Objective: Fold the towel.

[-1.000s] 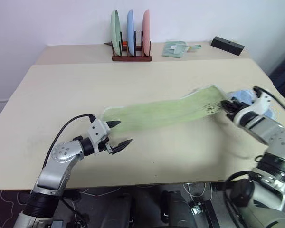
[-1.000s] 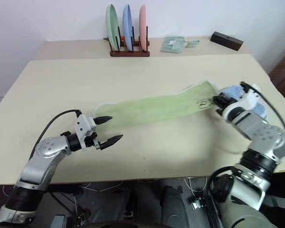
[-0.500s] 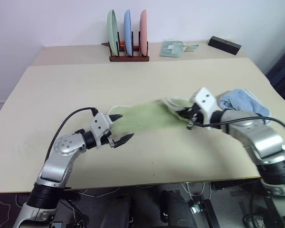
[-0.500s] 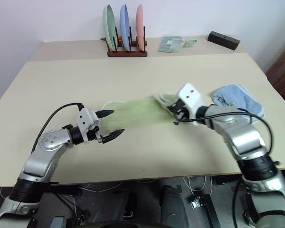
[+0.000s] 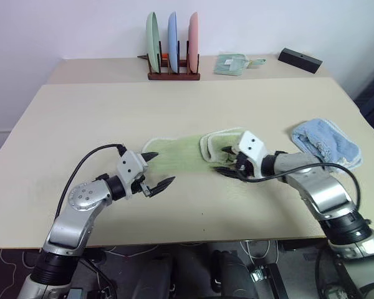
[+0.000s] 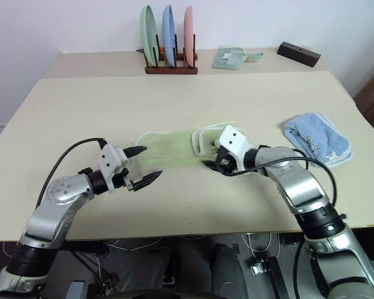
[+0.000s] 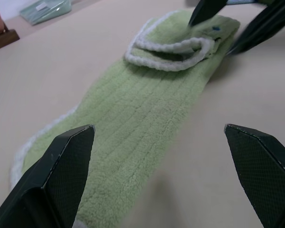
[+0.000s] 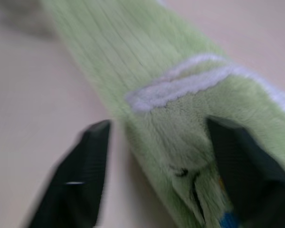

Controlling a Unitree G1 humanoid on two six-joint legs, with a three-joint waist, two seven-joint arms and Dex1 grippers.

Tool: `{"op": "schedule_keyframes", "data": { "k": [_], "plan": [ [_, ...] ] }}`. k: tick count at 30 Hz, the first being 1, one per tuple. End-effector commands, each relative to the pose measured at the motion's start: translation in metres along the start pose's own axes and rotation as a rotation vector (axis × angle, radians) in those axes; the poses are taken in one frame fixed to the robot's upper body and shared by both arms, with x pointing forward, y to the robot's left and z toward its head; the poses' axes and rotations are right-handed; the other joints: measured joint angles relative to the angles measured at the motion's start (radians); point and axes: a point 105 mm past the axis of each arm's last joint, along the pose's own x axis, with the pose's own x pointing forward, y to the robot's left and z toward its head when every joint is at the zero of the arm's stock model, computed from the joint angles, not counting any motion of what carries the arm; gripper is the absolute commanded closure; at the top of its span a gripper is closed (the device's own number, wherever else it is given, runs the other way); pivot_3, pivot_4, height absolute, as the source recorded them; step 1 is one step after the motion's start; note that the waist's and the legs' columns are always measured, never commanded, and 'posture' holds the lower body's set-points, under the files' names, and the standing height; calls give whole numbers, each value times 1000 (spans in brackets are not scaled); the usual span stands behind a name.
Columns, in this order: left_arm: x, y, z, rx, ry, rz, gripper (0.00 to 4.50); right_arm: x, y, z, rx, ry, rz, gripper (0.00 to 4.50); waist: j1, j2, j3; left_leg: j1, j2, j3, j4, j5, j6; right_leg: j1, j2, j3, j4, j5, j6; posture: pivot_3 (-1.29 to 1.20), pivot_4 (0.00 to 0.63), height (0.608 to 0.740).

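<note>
Light green towel (white stitched edging, blue dot); light blue cloth; beige table.

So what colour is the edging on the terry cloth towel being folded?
White, on the light green terry cloth towel; clearest in the left wrist view.

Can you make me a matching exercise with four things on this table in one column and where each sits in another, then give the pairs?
Things:
1. light green terry towel
2. light blue terry cloth
3. wooden rack of three plates
4. black rectangular block

Places:
A. far right corner of the table
B. between the two grippers, one end folded over
C. far edge, near the middle
D. near the table's right edge

Pairs: 1-B, 2-D, 3-C, 4-A
</note>
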Motion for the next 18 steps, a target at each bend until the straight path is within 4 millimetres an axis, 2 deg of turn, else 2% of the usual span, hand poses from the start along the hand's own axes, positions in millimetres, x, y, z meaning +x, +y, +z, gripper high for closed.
{"op": "schedule_keyframes", "data": {
  "k": [1, 3, 6, 7, 8, 14, 18],
  "plan": [
    [-7, 2, 10, -53, -42, 36, 0, -23, -3, 21, -12, -114, 19, 1462, -1, 0, 0, 0, 0, 0, 0, 0, 0, 0, 0, 0, 0, 0, 0, 0, 150, 740],
    [-10, 0, 9, -115, -41, 45, 0, -24, -22, 23, 56, -153, -72, 2246, -3, 0, 0, 0, 0, 0, 0, 0, 1, 0, 0, 0, 0, 0, 0, 0, 150, 740],
    [-14, -6, 3, -175, -14, 39, 0, -17, -50, 25, 152, -210, -220, 3734, -9, -1, 0, 1, 1, 0, 0, 0, 0, 0, 0, 0, 1, 0, 0, 0, 150, 740],
    [-16, -9, -1, -188, 2, 36, 0, -12, -56, 23, 185, -224, -252, 4202, -7, -1, 0, 1, 1, 0, 0, 0, 0, 0, 0, 1, 2, 0, 0, 0, 150, 740],
    [-18, -12, -6, -207, 24, 35, 0, -3, -60, 19, 219, -232, -276, 4462, -6, -1, 0, 1, 1, 0, 0, 0, -1, 0, 1, 1, 2, 0, -1, 0, 150, 740],
    [-24, -20, -20, -316, 74, 77, 0, 42, -45, -17, 233, -142, -267, 4462, 0, -1, 0, 1, 0, 0, -1, 3, -5, 0, 0, 1, 2, 0, -1, 0, 150, 740],
    [-30, -21, -18, -417, 55, 139, 0, 55, -41, -43, 233, -60, -290, 4462, -4, -1, 0, 1, -1, 0, -1, 3, -6, 0, -1, 1, 2, 0, 0, 0, 150, 740]
  ]
}}
